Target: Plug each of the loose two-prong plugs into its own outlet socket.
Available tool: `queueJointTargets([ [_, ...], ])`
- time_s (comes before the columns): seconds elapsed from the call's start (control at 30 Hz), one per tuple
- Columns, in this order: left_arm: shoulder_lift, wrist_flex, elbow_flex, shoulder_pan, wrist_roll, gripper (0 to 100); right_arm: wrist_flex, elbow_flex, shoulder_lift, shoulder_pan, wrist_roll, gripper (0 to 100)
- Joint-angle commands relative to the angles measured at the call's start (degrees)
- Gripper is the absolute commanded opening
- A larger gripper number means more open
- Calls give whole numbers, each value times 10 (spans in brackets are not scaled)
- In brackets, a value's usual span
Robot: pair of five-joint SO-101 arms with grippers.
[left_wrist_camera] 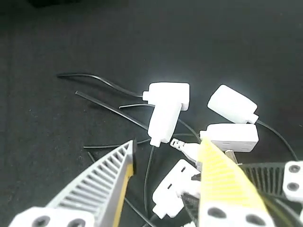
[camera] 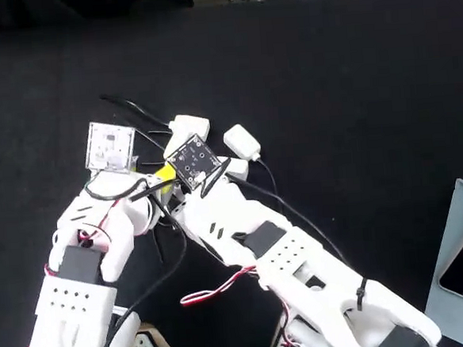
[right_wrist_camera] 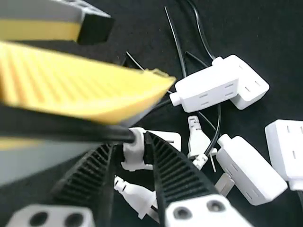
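Plug gripped; insertion done.
High view: outlet sockets (camera: 189, 130) lay on desk (camera: 353, 93), at 12 o'clock from both sets of jaws. Left wrist: left jaws stood apart. Right wrist: right jaws were clamped on plug (right_wrist_camera: 134, 153); next move probably needed jaws opened to release plug.

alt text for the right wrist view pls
The right gripper has its black fingers shut on a white plug over black cloth. A yellow finger of the other arm crosses just beside it; white outlet blocks and black cords lie beyond.
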Motion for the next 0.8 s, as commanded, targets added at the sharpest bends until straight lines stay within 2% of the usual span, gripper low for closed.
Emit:
queueJointTargets([
  [0.0, -24, -5, 4, 0, -23, 225, -3, -6, -15, 23, -6, 11],
  [0.37, -24, -6, 36, -223, 42, 221, -8, -10, 10, 42, -6, 11],
  [0.6, -24, -10, 68, -249, 51, 221, -8, -87, 156, 72, -18, 11],
  [0.77, -25, -11, 79, -249, 50, 222, -8, -117, 187, 83, -38, 11],
])
